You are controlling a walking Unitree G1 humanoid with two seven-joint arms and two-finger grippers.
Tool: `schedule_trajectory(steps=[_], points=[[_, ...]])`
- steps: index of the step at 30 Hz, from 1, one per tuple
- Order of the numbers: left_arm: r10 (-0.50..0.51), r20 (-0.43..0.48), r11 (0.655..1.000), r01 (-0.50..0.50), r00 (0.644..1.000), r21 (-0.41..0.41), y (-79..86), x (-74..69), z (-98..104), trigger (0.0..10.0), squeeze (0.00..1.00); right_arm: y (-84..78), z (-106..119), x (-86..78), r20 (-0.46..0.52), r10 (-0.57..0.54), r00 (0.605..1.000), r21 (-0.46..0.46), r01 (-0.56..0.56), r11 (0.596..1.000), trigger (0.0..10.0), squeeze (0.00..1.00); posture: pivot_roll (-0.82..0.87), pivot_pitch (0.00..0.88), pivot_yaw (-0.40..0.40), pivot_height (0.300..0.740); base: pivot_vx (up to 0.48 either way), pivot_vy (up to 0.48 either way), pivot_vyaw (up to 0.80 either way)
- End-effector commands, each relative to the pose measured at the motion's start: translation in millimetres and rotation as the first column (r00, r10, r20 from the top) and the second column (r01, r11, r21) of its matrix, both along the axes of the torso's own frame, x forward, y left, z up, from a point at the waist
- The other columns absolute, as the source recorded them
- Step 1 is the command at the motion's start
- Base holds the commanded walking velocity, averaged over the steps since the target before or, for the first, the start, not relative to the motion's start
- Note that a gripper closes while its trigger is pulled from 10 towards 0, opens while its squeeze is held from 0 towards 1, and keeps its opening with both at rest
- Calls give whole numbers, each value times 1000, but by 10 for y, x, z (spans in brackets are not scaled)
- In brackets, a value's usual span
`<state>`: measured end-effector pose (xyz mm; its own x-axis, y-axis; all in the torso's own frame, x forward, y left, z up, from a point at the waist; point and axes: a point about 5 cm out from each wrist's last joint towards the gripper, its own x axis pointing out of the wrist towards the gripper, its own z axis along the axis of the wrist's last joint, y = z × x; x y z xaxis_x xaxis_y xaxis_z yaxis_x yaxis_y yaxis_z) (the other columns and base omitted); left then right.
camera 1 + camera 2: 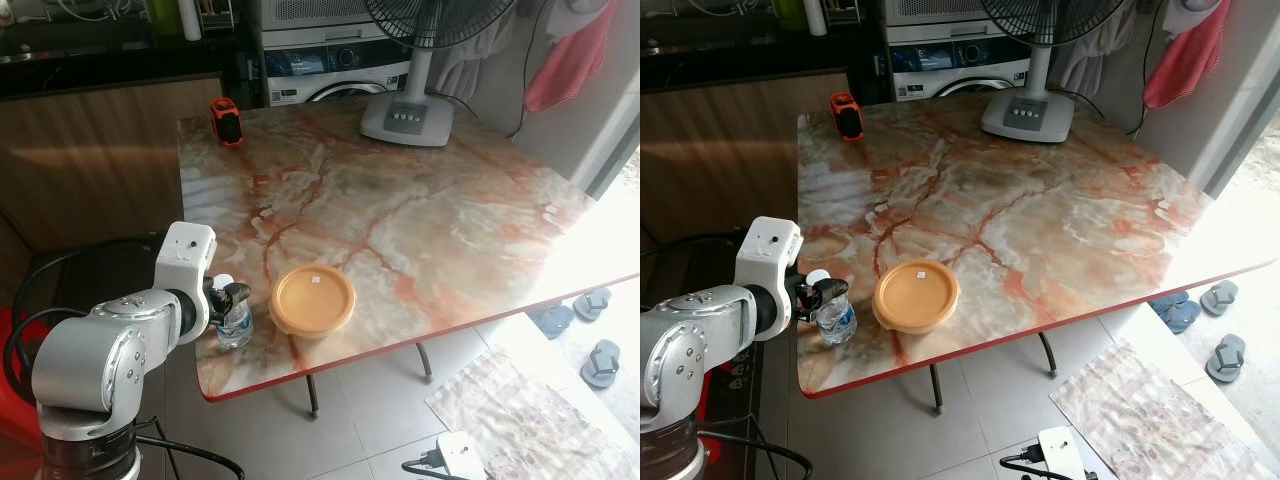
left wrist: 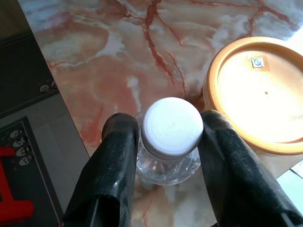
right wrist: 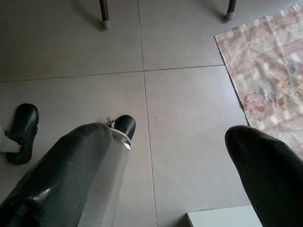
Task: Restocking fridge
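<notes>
Marble table (image 1: 400, 200) carries the water bottle (image 1: 232, 322) at its near corner, beside the orange container (image 1: 313, 300). From the wrist, the left gripper (image 2: 171, 142) pinches just under the cap; it could slip or topple.

The right gripper (image 3: 184, 175) hangs spread over floor tiles.

A marble-patterned table with a red edge (image 1: 400, 220) stands before the robot. Near its front left corner stands a small clear plastic water bottle with a white cap (image 2: 171, 142), between the two fingers of the left gripper (image 2: 170, 142). Just to its right sits a round orange lidded container (image 1: 313, 299) — close, but apart. At the far left corner stands a small orange-and-black device (image 1: 227, 121); at the far edge, a white pedestal fan base (image 1: 406, 120). Behind the table stands a washing machine (image 1: 335, 70). On the floor to the right lie grey sandals (image 1: 590, 330) and a patterned floor mat (image 1: 530, 410) — the right gripper (image 3: 189, 156) hangs above the floor.
</notes>
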<state>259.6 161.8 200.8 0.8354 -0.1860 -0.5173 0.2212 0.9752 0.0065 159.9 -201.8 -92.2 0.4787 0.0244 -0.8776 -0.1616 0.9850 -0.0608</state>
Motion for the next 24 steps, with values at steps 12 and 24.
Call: schedule_trajectory(steps=[12, 24], points=[[6, -17, 1000, -6, 1000, 7, 16, -16, -35, 0, 0, -16, 2, 0, -5, 5, 1000, -6, -5, 1000, 10000, 0, 120, 0, -34, 740, 0, 0, 0], [81, 47, 994, -84, 996, 74, 180, 34, 58, 0, 0, -15, 3, 4, -5, 9, 1000, -7, -9, 1000, 10000, 0, 121, 0, -36, 740, 0, 0, 0]])
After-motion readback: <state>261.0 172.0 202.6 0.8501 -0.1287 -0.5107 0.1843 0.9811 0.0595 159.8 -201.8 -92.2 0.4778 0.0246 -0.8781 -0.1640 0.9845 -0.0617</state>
